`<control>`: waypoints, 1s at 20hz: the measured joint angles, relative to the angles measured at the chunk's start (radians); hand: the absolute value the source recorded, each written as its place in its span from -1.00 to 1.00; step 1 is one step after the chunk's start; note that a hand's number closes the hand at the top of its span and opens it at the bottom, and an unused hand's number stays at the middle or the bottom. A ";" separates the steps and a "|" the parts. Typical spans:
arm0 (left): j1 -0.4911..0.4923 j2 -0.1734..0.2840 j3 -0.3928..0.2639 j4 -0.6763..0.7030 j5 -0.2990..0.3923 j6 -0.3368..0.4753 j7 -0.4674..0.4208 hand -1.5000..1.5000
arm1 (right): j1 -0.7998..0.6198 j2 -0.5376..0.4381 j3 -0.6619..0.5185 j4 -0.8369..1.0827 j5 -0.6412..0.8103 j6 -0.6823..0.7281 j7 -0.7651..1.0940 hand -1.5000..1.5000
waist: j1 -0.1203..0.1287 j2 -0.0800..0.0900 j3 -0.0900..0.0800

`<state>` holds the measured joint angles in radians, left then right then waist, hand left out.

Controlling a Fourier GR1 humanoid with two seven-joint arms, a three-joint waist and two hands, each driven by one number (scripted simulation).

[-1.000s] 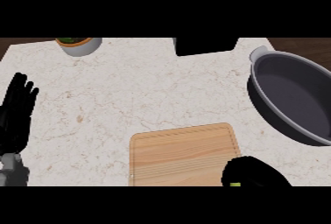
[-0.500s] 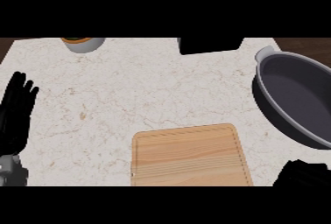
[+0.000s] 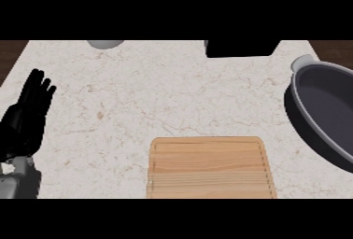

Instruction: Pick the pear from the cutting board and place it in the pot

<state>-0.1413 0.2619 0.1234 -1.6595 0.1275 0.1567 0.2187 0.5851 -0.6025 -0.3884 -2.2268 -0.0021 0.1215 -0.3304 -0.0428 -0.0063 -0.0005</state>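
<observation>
The wooden cutting board (image 3: 210, 167) lies bare at the lower middle of the counter; no pear shows on it or anywhere in view. The dark grey pot (image 3: 329, 112) stands at the right edge, partly cut off, with nothing visible inside. My left hand (image 3: 26, 116) rests open at the left edge, fingers straight and pointing up. My right hand is out of view.
A black block (image 3: 241, 48) sits at the counter's back edge. The bottom of a grey plant pot peeks in at the back left. The pale marble counter (image 3: 151, 98) spreads between the left hand and the pot.
My right hand, which was at the board's lower right corner with something green in it, moved right and left the view. The view shifted, so the board and pot sit further right.
</observation>
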 measured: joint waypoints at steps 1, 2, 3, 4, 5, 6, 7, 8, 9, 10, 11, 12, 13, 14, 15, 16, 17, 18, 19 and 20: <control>-0.003 -0.004 -0.005 0.000 -0.004 -0.001 -0.002 0.00 | -0.021 -0.005 -0.028 0.031 -0.028 0.013 0.005 1.00 | 0.008 0.001 0.000; -0.004 -0.013 -0.016 -0.004 -0.012 0.002 -0.001 0.00 | -0.044 -0.013 -0.055 0.051 -0.050 0.027 0.024 1.00 | 0.015 0.002 0.000; -0.021 -0.011 -0.012 0.021 -0.010 -0.006 -0.011 0.00 | -0.070 -0.025 -0.078 0.072 -0.068 0.042 0.040 1.00 | 0.020 0.004 0.000; -0.029 -0.019 -0.021 0.020 -0.020 0.002 -0.006 0.00 | -0.083 -0.035 -0.104 0.110 -0.088 0.065 0.034 1.00 | 0.024 0.004 0.000; -0.029 -0.025 -0.026 0.019 -0.022 0.001 -0.011 0.00 | -0.104 -0.040 -0.112 0.147 -0.097 0.082 0.037 1.00 | 0.028 0.005 0.000; -0.041 -0.021 -0.022 0.025 -0.016 -0.006 -0.003 0.00 | -0.137 -0.053 -0.117 0.184 -0.113 0.093 0.056 1.00 | 0.033 0.006 0.000; -0.043 -0.016 -0.018 0.019 -0.011 -0.013 0.003 0.00 | -0.171 -0.060 -0.117 0.221 -0.110 0.101 0.062 1.00 | 0.036 0.006 0.000; -0.050 -0.022 -0.024 0.022 -0.017 -0.010 0.004 0.00 | -0.208 -0.066 -0.112 0.259 -0.101 0.104 0.069 1.00 | 0.039 0.006 0.000; -0.057 -0.025 -0.022 0.028 -0.017 -0.011 0.003 0.00 | -0.239 -0.062 -0.102 0.293 -0.095 0.108 0.070 1.00 | 0.041 0.007 0.000; -0.070 -0.020 -0.020 0.031 -0.018 -0.011 0.014 0.00 | -0.269 -0.061 -0.097 0.336 -0.107 0.118 0.063 1.00 | 0.044 0.007 0.001; -0.079 -0.016 -0.013 0.040 -0.017 -0.013 0.015 0.00 | -0.305 -0.058 -0.085 0.372 -0.102 0.118 0.065 1.00 | 0.045 0.008 0.001; -0.078 -0.023 -0.018 0.047 -0.023 -0.012 0.004 0.00 | -0.334 -0.063 -0.086 0.417 -0.075 0.109 0.041 1.00 | 0.047 0.008 0.001; -0.078 -0.028 -0.024 0.045 -0.025 -0.011 0.003 0.00 | -0.346 -0.069 -0.088 0.435 -0.022 0.078 0.024 1.00 | 0.050 0.009 0.001; -0.074 -0.029 -0.027 0.042 -0.025 -0.015 0.003 0.00 | -0.359 -0.073 -0.088 0.455 0.034 0.040 0.009 1.00 | 0.056 0.010 0.001; -0.070 -0.031 -0.029 0.041 -0.027 -0.015 -0.001 0.00 | -0.369 -0.078 -0.092 0.471 0.085 0.003 -0.004 1.00 | 0.058 0.011 0.002; -0.080 -0.034 -0.031 0.038 -0.029 -0.008 0.011 0.00 | -0.386 -0.079 -0.083 0.500 0.139 -0.034 -0.020 1.00 | 0.061 0.012 0.002; -0.090 -0.035 -0.033 0.047 -0.033 -0.007 0.010 0.00 | -0.411 -0.084 -0.075 0.537 0.185 -0.067 -0.035 1.00 | 0.063 0.013 0.002; -0.105 -0.038 -0.035 0.061 -0.035 -0.006 0.010 0.00 | -0.441 -0.083 -0.053 0.568 0.236 -0.102 -0.035 1.00 | 0.065 0.014 0.002; -0.106 -0.039 -0.036 0.063 -0.035 -0.008 0.008 0.00 | -0.475 -0.092 -0.041 0.620 0.275 -0.126 -0.046 1.00 | 0.068 0.014 0.002; -0.104 -0.040 -0.038 0.052 -0.032 -0.011 0.012 0.00 | -0.517 -0.097 -0.028 0.679 0.306 -0.146 -0.057 1.00 | 0.071 0.014 0.002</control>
<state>-0.2454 0.2224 0.0852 -1.6073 0.0950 0.1453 0.2310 0.0683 -0.6999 -0.4162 -1.5482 0.3035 -0.0248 -0.3870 0.0280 0.0078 0.0014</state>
